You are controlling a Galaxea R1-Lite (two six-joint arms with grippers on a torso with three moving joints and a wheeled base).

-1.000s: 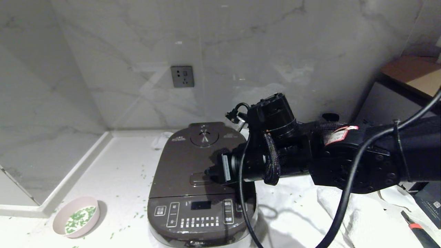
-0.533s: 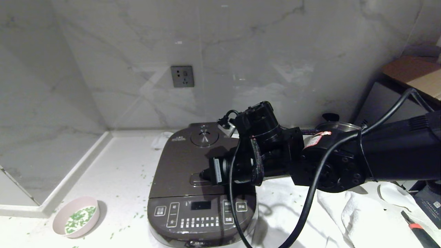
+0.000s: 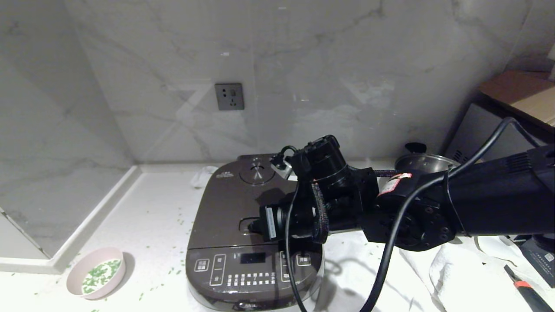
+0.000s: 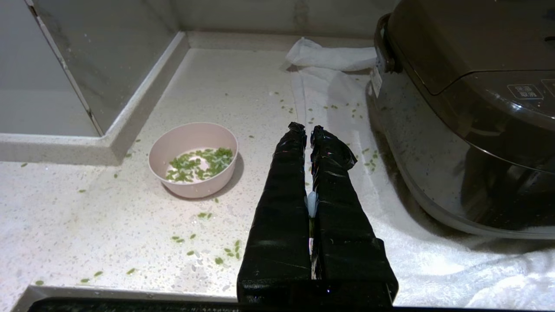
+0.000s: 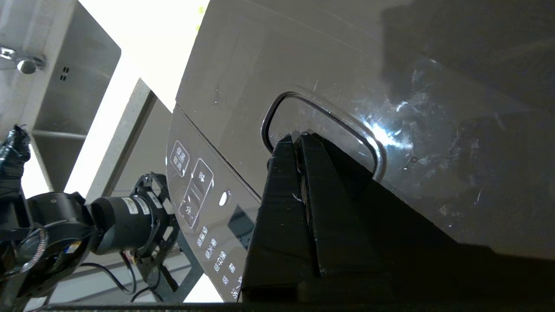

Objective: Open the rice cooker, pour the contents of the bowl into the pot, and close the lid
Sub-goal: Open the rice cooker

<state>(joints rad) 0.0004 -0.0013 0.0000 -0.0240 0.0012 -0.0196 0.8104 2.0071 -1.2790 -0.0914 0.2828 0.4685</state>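
The right gripper [image 5: 298, 139], fingers together, tips on the rectangular button [image 5: 323, 130] of the rice cooker [image 3: 243, 225] lid [image 3: 230, 203]. The larger panel labels are clear enough to read. Left of the cooker sits the bowl [image 4: 193, 159] of green bits [image 4: 197, 164]; the left gripper [image 4: 308, 129] is closed, short of them.

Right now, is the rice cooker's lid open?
No, the lid lies flat and shut on the rice cooker, its rectangular button under the right gripper.
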